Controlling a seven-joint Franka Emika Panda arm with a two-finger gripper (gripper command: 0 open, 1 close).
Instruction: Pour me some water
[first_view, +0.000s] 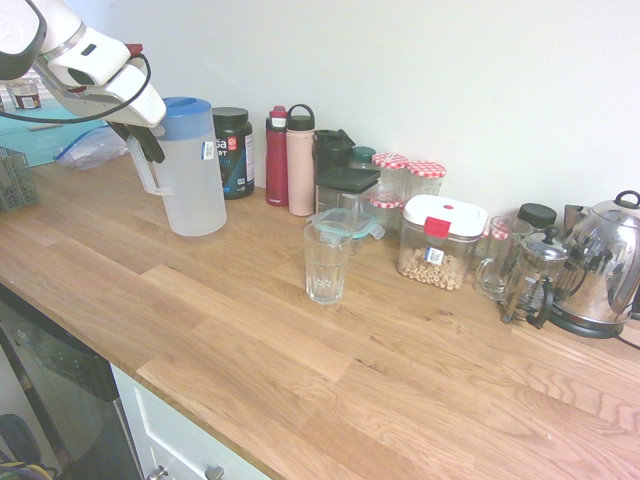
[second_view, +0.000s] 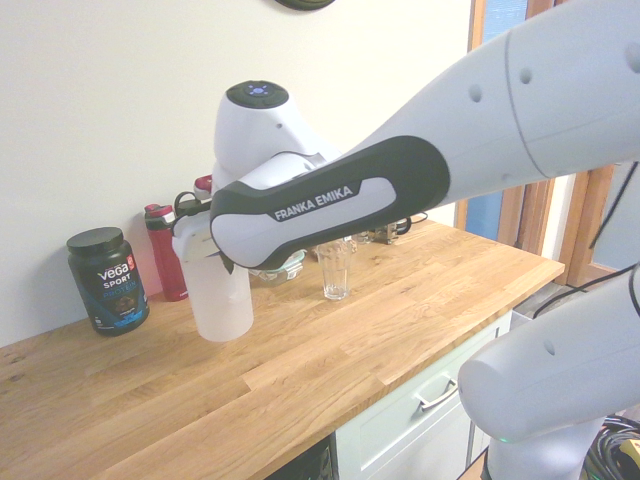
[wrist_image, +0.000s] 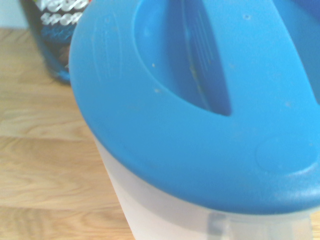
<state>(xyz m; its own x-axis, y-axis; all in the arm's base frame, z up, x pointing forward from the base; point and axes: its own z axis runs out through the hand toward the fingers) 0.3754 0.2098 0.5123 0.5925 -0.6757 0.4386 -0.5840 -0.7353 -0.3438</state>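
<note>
From the first exterior view I see the gripper (first_view: 143, 143) pinching the handle of the frosted translucent plastic pitcher with the round blue lid (first_view: 194, 170), its dark fingers pressed together on the handle at the pitcher's left side; the pitcher hangs slightly tilted with its base at or just above the oak-plank worktop (first_view: 250, 350), which I judge suits setting it down there, away from the clear faceted drinking glass (first_view: 327, 262) standing upright and apparently empty, well to the right. Behind them along the far wall stand a black protein tub (first_view: 233, 150), a red bottle (first_view: 277, 156) and a pink bottle (first_view: 300, 160), upright and out of the path. I cannot make out the water through the cloudy wall; I take it to be inside the pitcher. From the second exterior view the arm hides the grip, the pitcher's pale body (second_view: 222, 298) shows below it, and the glass (second_view: 336, 268) sits beyond, apart from it. In the wrist view the smooth, moulded blue lid (wrist_image: 200, 125) fills the picture, blurred, with a recessed grip bar, matte plastic wall below and warm wood grain beside it.
</note>
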